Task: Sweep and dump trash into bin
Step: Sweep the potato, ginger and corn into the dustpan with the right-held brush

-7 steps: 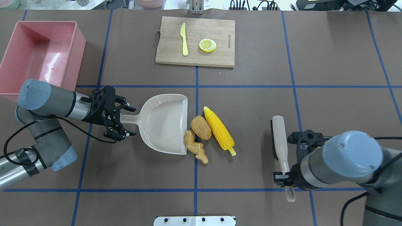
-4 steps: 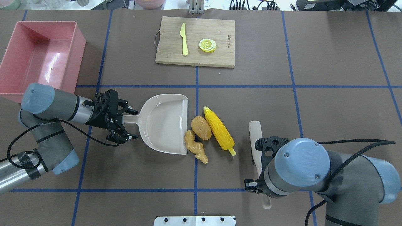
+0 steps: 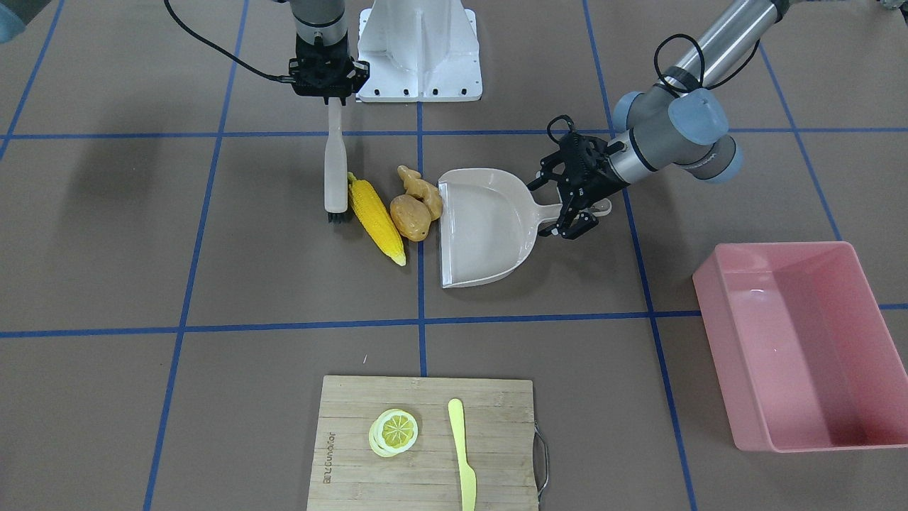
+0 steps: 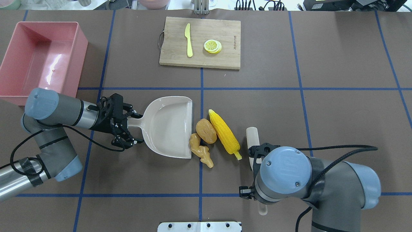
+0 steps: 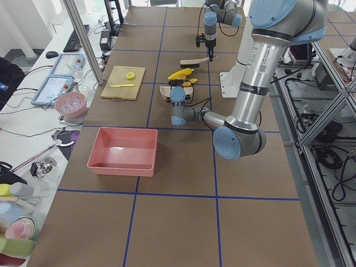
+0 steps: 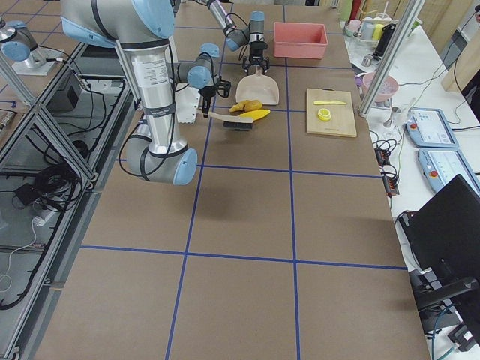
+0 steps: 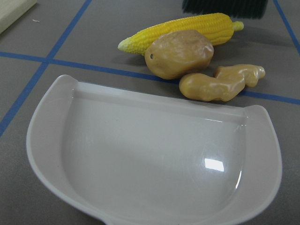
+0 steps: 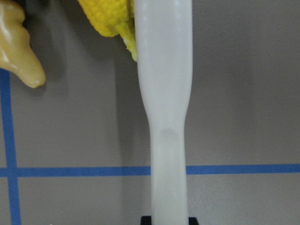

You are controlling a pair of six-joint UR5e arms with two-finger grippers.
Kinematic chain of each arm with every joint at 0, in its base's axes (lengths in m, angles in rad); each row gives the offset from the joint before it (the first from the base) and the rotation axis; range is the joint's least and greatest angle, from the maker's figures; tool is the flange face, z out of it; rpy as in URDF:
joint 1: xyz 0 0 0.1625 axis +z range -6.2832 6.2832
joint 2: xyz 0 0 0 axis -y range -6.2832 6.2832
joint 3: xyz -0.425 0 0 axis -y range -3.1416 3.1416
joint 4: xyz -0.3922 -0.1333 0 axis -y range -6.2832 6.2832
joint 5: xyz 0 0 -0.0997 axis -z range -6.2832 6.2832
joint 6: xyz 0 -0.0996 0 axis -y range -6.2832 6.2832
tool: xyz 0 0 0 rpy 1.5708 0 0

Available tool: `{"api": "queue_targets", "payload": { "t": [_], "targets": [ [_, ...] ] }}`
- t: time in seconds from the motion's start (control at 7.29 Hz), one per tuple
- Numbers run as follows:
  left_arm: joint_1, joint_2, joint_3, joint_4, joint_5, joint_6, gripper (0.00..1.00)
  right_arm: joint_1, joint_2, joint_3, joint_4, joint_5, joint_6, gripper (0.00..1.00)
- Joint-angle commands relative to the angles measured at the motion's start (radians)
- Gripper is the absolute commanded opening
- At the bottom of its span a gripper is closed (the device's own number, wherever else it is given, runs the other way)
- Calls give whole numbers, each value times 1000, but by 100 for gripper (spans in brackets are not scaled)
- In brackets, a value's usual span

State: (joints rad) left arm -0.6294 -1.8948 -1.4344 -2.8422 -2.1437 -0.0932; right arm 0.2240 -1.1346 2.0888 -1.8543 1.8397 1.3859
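**Overhead exterior and front-facing views: brush beside the trash, dustpan handle straddled**

The right end effector (image 3: 330, 96) is clamped on the handle of a pale brush (image 3: 335, 170). The brush lies along the tabletop (image 4: 322, 112) with its dark bristle head at the end away from the robot. That head sits just beside the stalk end of the corn cob (image 4: 224, 131); whether the two touch cannot be told.

The left end effector (image 4: 136, 127) is spread wide, one finger on each side of the beige dustpan's (image 4: 167, 129) handle, not pressed onto it.

The trash lies between the brush and the dustpan's open lip:
- the corn cob is nearest the brush
- the potato (image 4: 206, 130) rests against the corn, just beside the lip
- the ginger root (image 4: 201, 154) rests against the lip's near corner

The pink bin (image 4: 80, 58) stands well apart, beyond the left arm, at the tabletop's far left corner.

A cutting board (image 4: 225, 32) with a yellow knife (image 4: 188, 40) and a lemon slice (image 4: 212, 46) lies at the far edge.
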Motion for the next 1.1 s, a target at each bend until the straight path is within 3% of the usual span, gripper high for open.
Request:
{"api": "queue_targets", "payload": {
  "t": [0.0, 0.27, 0.55, 0.96],
  "targets": [
    [2, -1, -1, 7, 4, -2, 98, -8, 88, -89, 3, 0, 1, 0],
    [2, -3, -6, 12, 16, -5, 98, -6, 119, -139, 56, 1, 7, 0],
    [4, -3, -12, 21, 24, -11, 98, -6, 145, -151, 58, 3, 10, 0],
    [4, -7, -8, 23, 25, -11, 98, -2, 246, -245, 60, 4, 5, 0]
  ]
}}
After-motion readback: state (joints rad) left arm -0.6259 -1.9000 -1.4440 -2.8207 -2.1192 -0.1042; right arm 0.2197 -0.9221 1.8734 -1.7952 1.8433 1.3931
